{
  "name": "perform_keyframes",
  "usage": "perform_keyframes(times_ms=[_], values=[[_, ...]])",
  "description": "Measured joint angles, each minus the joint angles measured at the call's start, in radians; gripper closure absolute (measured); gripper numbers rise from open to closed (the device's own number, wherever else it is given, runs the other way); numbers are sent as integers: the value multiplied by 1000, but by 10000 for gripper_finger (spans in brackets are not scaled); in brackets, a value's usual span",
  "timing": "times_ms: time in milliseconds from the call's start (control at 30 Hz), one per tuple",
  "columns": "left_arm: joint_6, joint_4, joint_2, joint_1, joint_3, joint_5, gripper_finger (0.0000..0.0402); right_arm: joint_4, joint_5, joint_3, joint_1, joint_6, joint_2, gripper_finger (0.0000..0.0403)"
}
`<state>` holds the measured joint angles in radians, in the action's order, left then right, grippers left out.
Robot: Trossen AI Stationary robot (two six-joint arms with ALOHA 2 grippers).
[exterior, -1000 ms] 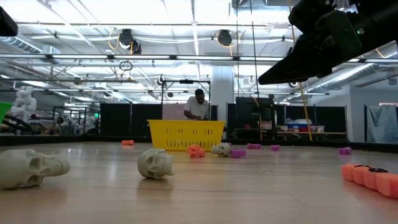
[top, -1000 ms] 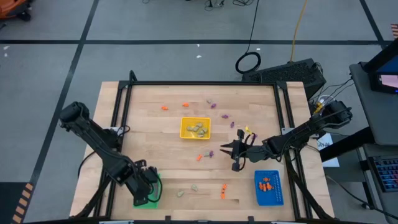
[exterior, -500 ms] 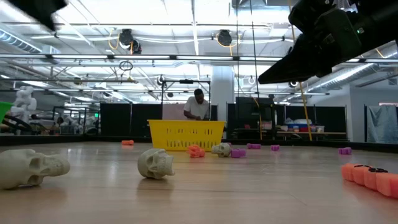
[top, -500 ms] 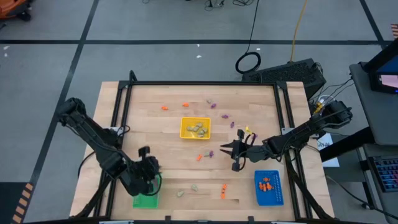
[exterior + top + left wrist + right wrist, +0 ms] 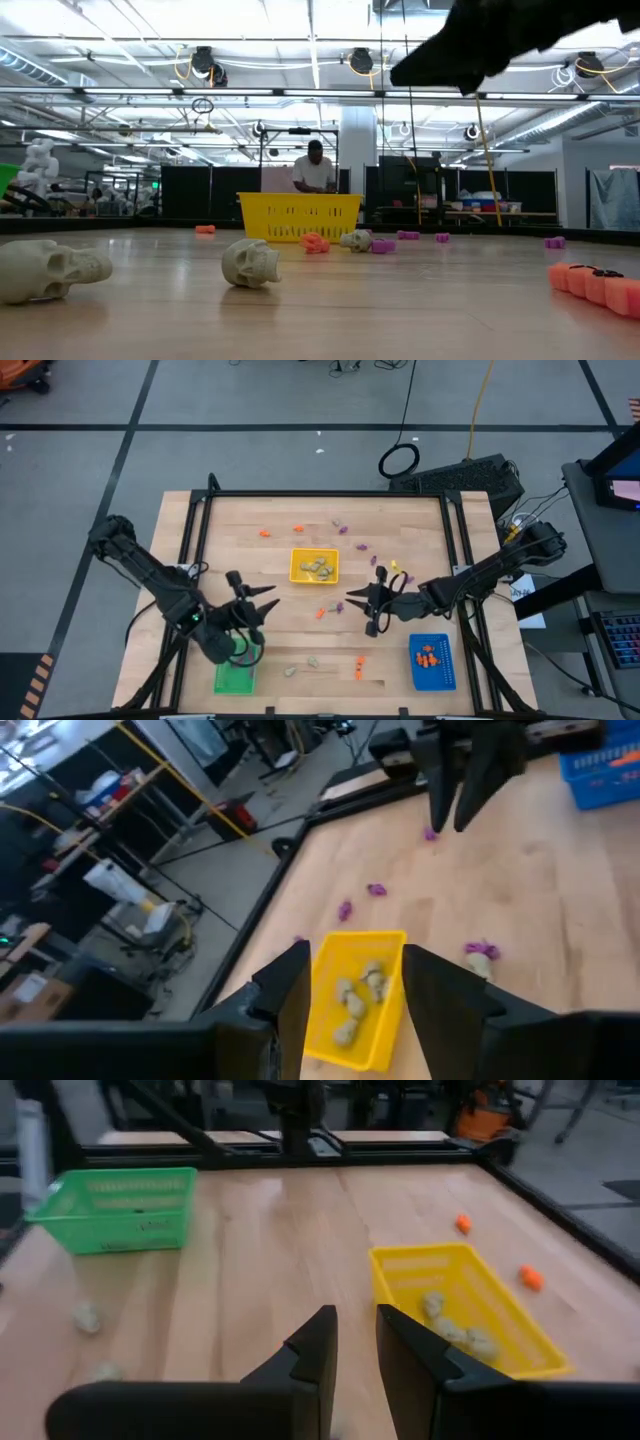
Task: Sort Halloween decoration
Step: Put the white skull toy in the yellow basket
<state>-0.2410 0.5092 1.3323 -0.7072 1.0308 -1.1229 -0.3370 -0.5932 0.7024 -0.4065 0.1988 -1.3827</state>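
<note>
We count three trays on worktop (image 5: pixel 250 560): yellow tray (image 5: pixel 314 566) centre, green tray (image 5: pixel 234 679) lower left, blue tray (image 5: pixel 432 661) lower right. Halloween decoration (image 5: pixel 322 611) scattered mid-frame. Left gripper (image 5: pixel 262 600) fingers apart, empty; right gripper (image 5: pixel 353 605) fingers narrowly parted, empty.

Skull trinkets (image 5: pixel 318 568) in the centre tray (image 5: pixel 314 553), between both arms.

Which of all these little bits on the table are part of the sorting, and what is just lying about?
Part of the sorting:
- beige skulls
- orange trinkets
- purple trinkets
- yellow tray
- green tray
- blue tray

Just lying about:
- black cable coil on the floor
- person behind
</note>
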Motion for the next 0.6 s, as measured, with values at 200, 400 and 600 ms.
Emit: perform_keyframes(times_ms=[200,400,600], values=[[298,-450,-2,121,-163,210,273,344,-52,177,2,75,0,344],[439,-892,-76,246,-375,408,296,670,-64,320,21,160,1,344],[360,-972,-131,296,-498,417,311,868,28,379,132,164,1,344]])
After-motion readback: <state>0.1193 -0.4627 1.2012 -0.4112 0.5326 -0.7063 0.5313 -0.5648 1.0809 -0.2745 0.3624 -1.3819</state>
